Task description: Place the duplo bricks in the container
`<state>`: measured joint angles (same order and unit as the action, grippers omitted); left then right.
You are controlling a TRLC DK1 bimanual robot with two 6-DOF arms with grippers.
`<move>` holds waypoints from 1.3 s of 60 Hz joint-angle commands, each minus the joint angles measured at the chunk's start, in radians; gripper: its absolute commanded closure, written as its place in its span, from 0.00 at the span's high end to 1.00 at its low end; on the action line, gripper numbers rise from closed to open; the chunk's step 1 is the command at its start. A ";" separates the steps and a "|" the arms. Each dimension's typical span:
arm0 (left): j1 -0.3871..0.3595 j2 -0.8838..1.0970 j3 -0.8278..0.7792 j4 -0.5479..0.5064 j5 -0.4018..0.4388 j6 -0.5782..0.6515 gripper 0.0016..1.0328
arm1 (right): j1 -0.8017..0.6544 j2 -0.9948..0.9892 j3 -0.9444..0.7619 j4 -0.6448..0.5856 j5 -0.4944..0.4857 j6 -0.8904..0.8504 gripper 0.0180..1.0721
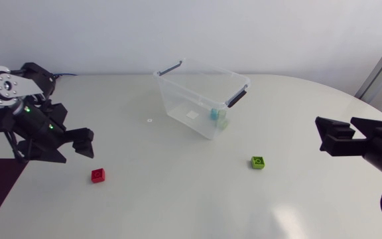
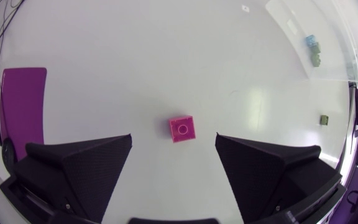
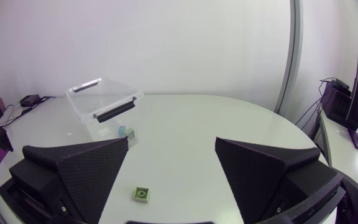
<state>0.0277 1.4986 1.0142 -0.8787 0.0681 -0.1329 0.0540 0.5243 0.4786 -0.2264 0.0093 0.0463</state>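
Our left gripper hangs near the table's left edge, fingers released and spread wide, with the red brick on the table just ahead of them. Our right gripper is also released, over the right edge. The green brick lies mid-table near the clear container. The container stands toward the far edge, holding a blue brick and a pale green brick.

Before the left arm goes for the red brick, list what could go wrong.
The red brick lies ahead of the open left hand, not between its fingers; closing early may shove it aside. The container has tall clear walls; a low carry could clip its rim and shift it.
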 commanded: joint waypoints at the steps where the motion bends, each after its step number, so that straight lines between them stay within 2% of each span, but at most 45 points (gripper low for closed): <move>1: -0.011 0.078 0.047 -0.032 -0.010 -0.054 0.90 | 0.035 0.025 0.031 -0.019 0.023 0.035 0.95; 15: -0.081 0.212 0.106 -0.052 -0.042 -0.114 0.90 | 0.052 0.105 0.012 0.038 0.047 0.053 0.95; 29: -0.086 0.330 0.138 -0.082 -0.044 -0.137 0.88 | 0.050 0.112 -0.014 0.071 0.047 0.053 0.95; 40: -0.080 0.385 0.153 -0.088 -0.050 -0.149 0.79 | 0.052 0.131 -0.026 0.101 0.047 0.052 0.95; 45: -0.081 0.411 0.162 -0.091 -0.050 -0.154 0.78 | 0.052 0.134 -0.035 0.111 0.047 0.052 0.95; 47: -0.081 0.417 0.165 -0.089 -0.050 -0.157 0.73 | 0.052 0.134 -0.038 0.114 0.047 0.052 0.95; 49: -0.081 0.420 0.170 -0.085 -0.050 -0.163 0.64 | 0.052 0.135 -0.041 0.117 0.047 0.052 0.95; 52: -0.080 0.417 0.167 -0.071 -0.050 -0.166 0.59 | 0.052 0.134 -0.044 0.119 0.047 0.049 0.95; 60: -0.081 0.402 0.142 -0.019 -0.048 -0.175 0.32 | 0.052 0.138 -0.057 0.136 0.047 0.035 0.95; 65: -0.074 0.396 0.129 0.009 -0.050 -0.174 0.25 | 0.052 0.149 -0.060 0.148 0.047 0.030 0.95; 78: -0.068 0.374 0.107 0.012 -0.050 -0.165 0.21 | 0.043 0.212 -0.043 0.159 0.055 0.032 0.95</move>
<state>-0.0517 1.8893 1.1503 -0.8619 0.0216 -0.2737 0.0982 0.7078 0.4454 -0.0776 0.0540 0.0780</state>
